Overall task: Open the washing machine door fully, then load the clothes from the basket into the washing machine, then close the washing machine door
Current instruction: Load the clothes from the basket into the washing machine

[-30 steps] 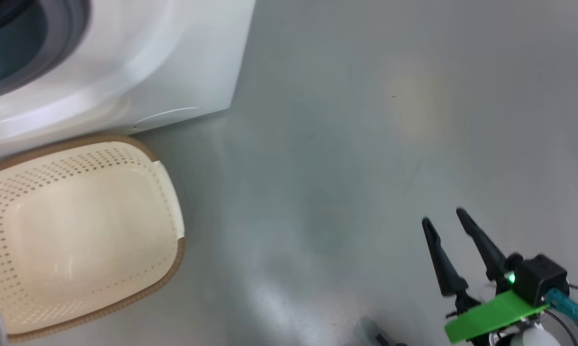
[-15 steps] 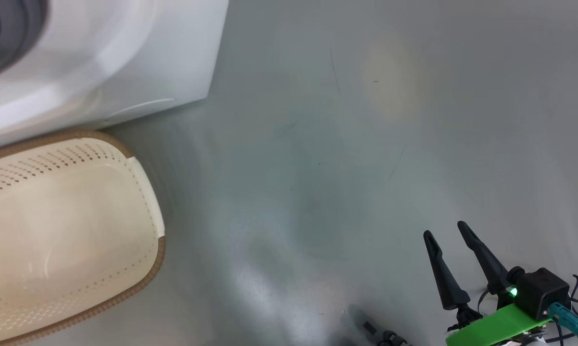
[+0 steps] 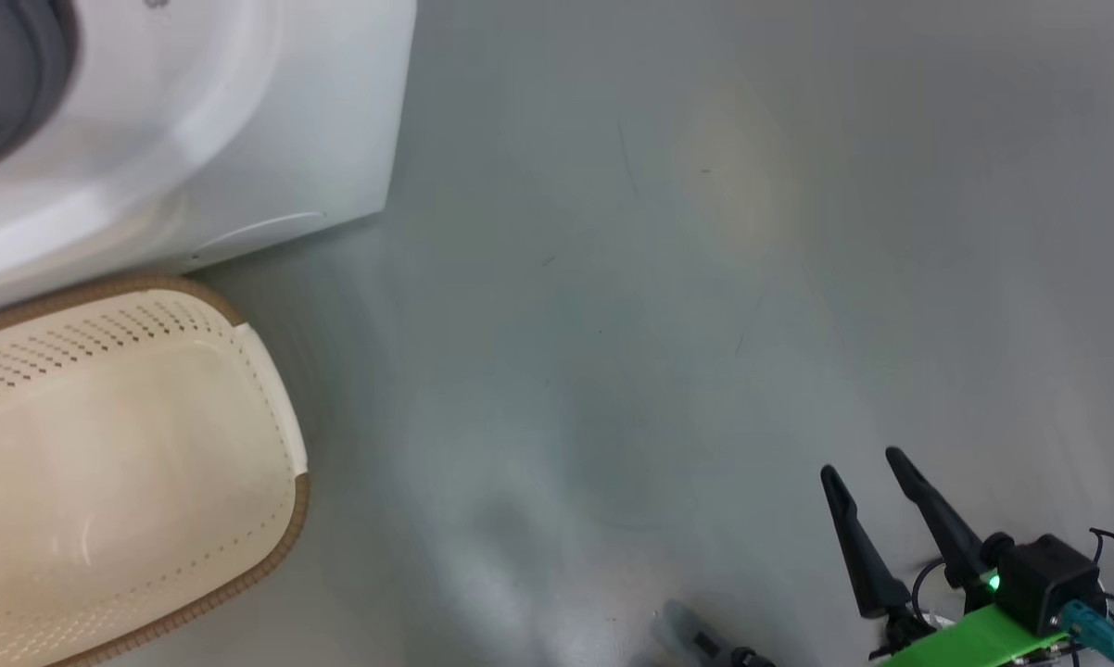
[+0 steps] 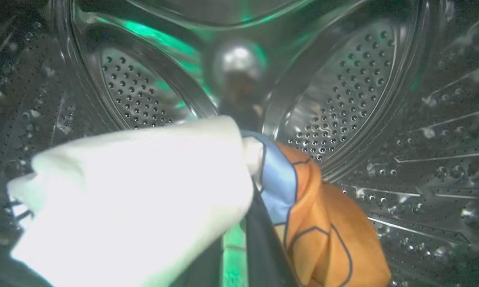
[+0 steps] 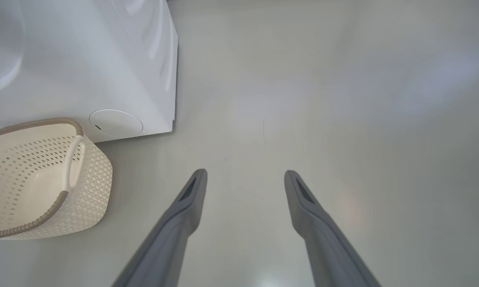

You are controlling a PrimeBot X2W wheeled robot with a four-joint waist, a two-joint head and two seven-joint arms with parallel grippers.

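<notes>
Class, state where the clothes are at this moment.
In the left wrist view, the clothes are bunched low and centre inside the steel drum of the washing machine, white cloth left, blue-orange fabric right.

Shiny perforated steel drum (image 4: 343, 79); matt perforated plastic basket (image 3: 103, 324).

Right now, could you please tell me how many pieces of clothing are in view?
2: a cream-white cloth and a blue-and-orange printed garment, side by side inside the perforated steel drum; more may hide behind them.
</notes>
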